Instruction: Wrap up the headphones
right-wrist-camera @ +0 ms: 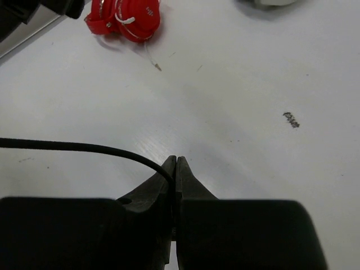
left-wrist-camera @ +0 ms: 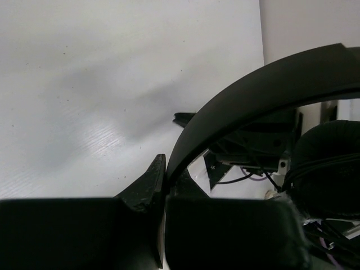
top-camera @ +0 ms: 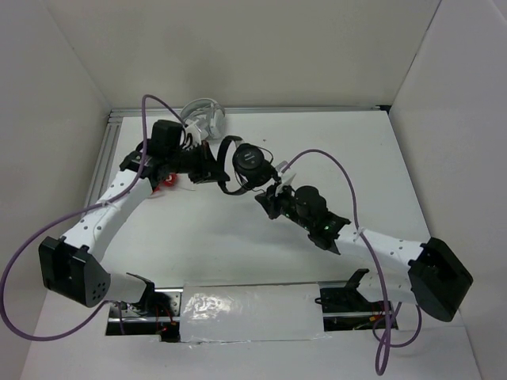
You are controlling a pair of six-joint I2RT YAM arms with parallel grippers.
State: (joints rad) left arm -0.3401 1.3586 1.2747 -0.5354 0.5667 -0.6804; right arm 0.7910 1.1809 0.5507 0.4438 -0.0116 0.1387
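– Toward the back of the white table (top-camera: pixel 380 158), left of centre, what sits between the two arms?
– The black on-ear headphones (top-camera: pixel 249 162), with round padded earcups, held between both grippers.
– How does the left gripper (left-wrist-camera: pixel 165 171) hold them?
– It is clenched on the thin black headband (left-wrist-camera: pixel 253 95), which arches up and to the right from its fingers. One earcup shows at the right edge of that wrist view.
– And the right gripper (right-wrist-camera: pixel 176 164)?
– Its jaws are pressed together on the thin black cable (right-wrist-camera: pixel 84 147), which runs in from the left and ends between the tips.
– What else is there?
– Red headphones (right-wrist-camera: pixel 124 17) with a white cable lie on the table beside the left arm. Grey-white headphones (top-camera: pixel 202 115) rest by the back wall.
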